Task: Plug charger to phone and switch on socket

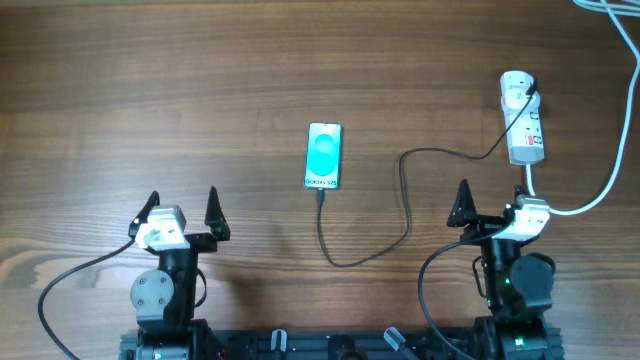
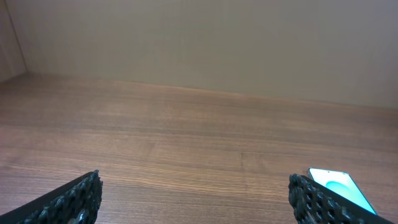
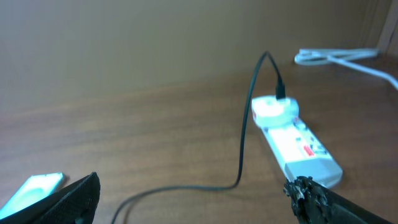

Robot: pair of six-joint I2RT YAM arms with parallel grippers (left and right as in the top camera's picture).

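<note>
The phone [image 1: 323, 155] lies flat near the middle of the table [image 1: 150, 90], screen up and lit turquoise, its white band at the short edge nearer the robot. The charger [image 1: 404, 200] meets that edge. Whether its plug is seated cannot be told. From there the black cable drops toward the robot, curls round to the phone's right, climbs level with the phone and runs right to the white adapter on the socket [image 1: 524, 135].

The socket lies well to the phone's right and slightly farther from the robot, close to the table's right edge, red switch mark facing up. Its white lead [image 1: 585, 205] leaves the near end and sweeps out to the right.

The left gripper [image 1: 183, 208] hovers nearer the robot than the phone and to its left, fingers spread wide with nothing between them. Bare wood stretches from the phone to the left and far edges.

The right gripper [image 1: 493, 205] sits nearer than the phone and to its right, beyond the cable's loop, jaws likewise wide apart and empty, with the white lead just beside it.
</note>
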